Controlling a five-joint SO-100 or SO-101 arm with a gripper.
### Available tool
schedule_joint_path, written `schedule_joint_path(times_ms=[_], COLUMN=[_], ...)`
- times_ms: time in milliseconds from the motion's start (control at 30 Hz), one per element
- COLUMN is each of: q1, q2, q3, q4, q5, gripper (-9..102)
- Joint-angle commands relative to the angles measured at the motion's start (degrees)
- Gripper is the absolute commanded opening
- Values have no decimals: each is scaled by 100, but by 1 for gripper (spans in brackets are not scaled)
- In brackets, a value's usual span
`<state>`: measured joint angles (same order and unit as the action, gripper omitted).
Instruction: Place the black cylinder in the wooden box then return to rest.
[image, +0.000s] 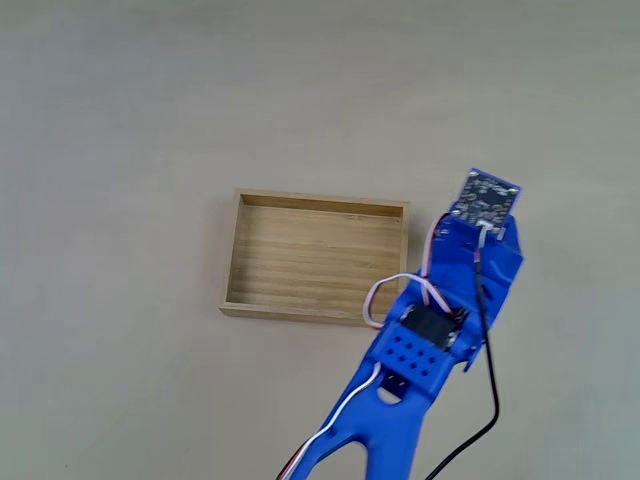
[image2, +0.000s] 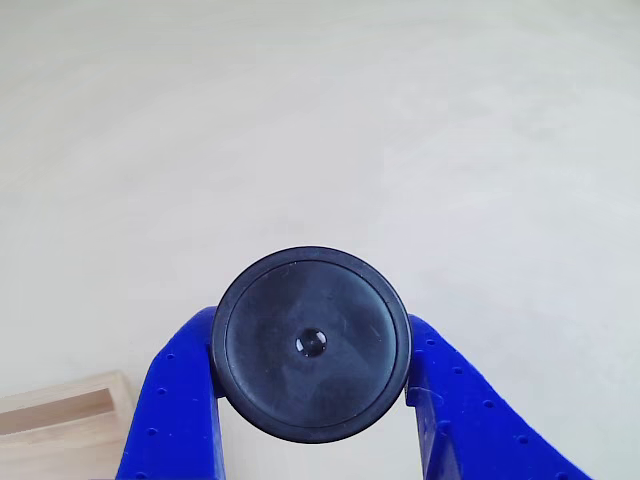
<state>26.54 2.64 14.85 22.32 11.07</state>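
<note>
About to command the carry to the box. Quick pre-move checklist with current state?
1. Black cylinder between the jaws: ok, a blue finger presses each side in the other view.
2. Grip centred: ok, the dimple sits midway between the fingers.
3. Wooden box free inside: ok, its floor is bare where visible; the arm covers the lower right corner.
4. Gripper over the box: not ok, the other view has only a box corner at lower left.
5. Cylinder lifted off the table: cannot tell.
</note>
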Motion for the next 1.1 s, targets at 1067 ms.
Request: schedule_joint_path(times_ms=[1067], q1=[-2109], q2=[-2399], q3=[2760], q4=[-272], q5=[-782], gripper=[17])
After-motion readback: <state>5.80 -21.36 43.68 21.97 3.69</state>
